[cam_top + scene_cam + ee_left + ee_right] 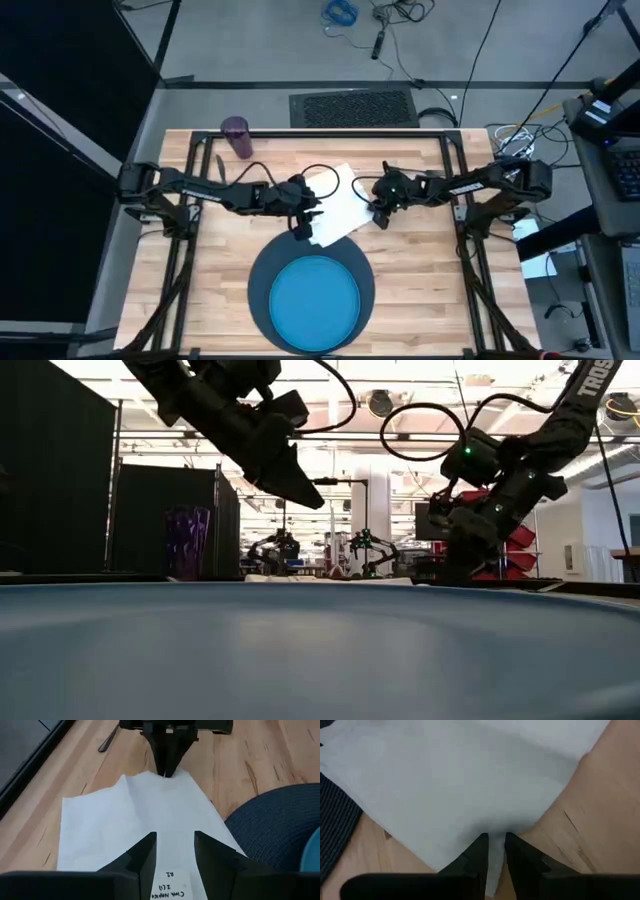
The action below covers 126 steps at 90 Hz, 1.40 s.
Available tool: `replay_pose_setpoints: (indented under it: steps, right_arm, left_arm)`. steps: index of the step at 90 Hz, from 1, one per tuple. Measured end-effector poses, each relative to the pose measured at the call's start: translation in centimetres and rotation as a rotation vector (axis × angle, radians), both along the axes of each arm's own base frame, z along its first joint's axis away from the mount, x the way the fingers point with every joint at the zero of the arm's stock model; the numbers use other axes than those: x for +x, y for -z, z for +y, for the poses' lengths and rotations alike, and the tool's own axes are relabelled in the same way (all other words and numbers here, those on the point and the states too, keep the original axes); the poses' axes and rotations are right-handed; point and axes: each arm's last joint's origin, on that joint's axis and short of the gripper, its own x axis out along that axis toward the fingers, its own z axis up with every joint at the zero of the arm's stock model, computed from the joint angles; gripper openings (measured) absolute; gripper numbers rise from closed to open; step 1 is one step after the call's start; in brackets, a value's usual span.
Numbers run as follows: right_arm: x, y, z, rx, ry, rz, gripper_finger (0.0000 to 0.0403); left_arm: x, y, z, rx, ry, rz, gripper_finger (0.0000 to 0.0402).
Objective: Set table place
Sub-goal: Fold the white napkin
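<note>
Two tools meet over one napkin [336, 208] on the surface [420, 280], from opposite sides. Largest first: the dark mat [262, 290] with the blue plate [316, 300] lies just beside both tools, its rim touching the napkin's near corner. The napkin stretches between them, its long axis running roughly back to front. Right tool [494, 851] has its fingers nearly together, pinching the napkin's edge on its own side. Left tool [175, 851] hovers above the opposite side with fingers apart, holding nothing. My judgement: the right arm is placed to drag it. Purple cup [237, 136] stands well apart.
</note>
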Motion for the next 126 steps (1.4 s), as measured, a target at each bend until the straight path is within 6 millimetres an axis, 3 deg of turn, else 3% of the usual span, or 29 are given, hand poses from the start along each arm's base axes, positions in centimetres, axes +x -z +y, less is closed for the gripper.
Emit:
replay_pose_setpoints:
  steps: [16, 59, 79, 91, 126]
  right_arm:
    - [0.1, -0.1, 0.1, 0.012, -0.026, 0.003, 0.0003]
    - [2.5, -2.5, 0.9, -0.005, -0.118, 0.037, 0.0000]
    - [2.5, -2.3, 1.7, 0.042, -0.114, 0.074, 0.0003]
    - [2.2, -2.1, 1.7, 0.033, -0.099, 0.115, 0.0027]
    - [2.6, -2.6, 1.6, -0.002, -0.123, 0.107, 0.0146]
  left_arm:
    - [0.0, 0.0, 0.0, 0.002, 0.001, 0.001, 0.0116]
    - [0.0, 0.0, 0.0, 0.002, 0.002, 0.000, 0.0116]
    - [0.0, 0.0, 0.0, -0.018, -0.013, -0.005, 0.0116]
    - [0.0, 0.0, 0.0, -0.018, -0.013, -0.005, 0.0116]
    - [0.0, 0.0, 0.1, -0.016, -0.062, -0.005, 0.0116]
